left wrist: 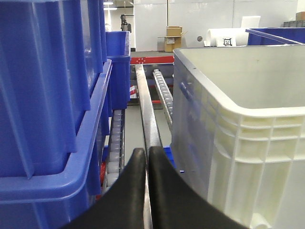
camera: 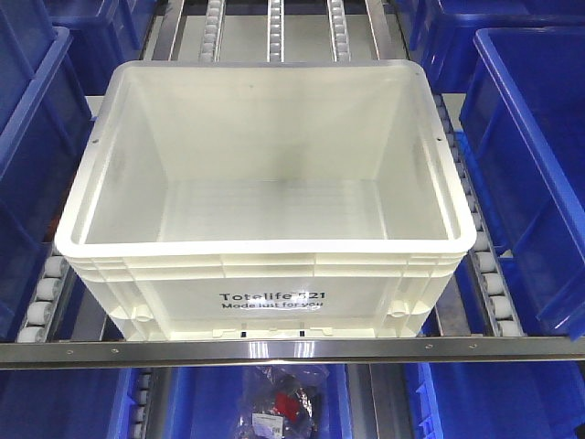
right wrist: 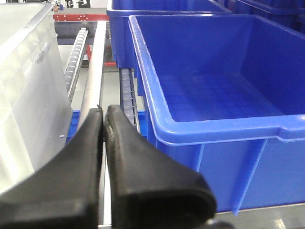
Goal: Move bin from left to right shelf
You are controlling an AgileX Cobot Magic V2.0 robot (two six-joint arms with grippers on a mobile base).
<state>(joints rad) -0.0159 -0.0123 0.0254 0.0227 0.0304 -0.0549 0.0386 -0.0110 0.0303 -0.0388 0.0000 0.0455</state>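
Observation:
The bin (camera: 265, 197) is a large white empty tote with black "Totelife 521" print on its near side, sitting on the roller shelf in the middle of the front view. Its left wall (left wrist: 238, 129) fills the right of the left wrist view, and its right wall (right wrist: 24, 90) shows at the left of the right wrist view. My left gripper (left wrist: 146, 151) is shut, empty, just left of the bin. My right gripper (right wrist: 104, 110) is shut, empty, between the bin and a blue bin. Neither gripper shows in the front view.
Blue plastic bins stand on both sides: stacked ones (left wrist: 47, 95) to the left, an empty one (right wrist: 214, 90) to the right. Roller tracks (camera: 41, 302) and a steel front rail (camera: 292, 349) carry the totes. A lower blue bin holds bagged items (camera: 279, 402).

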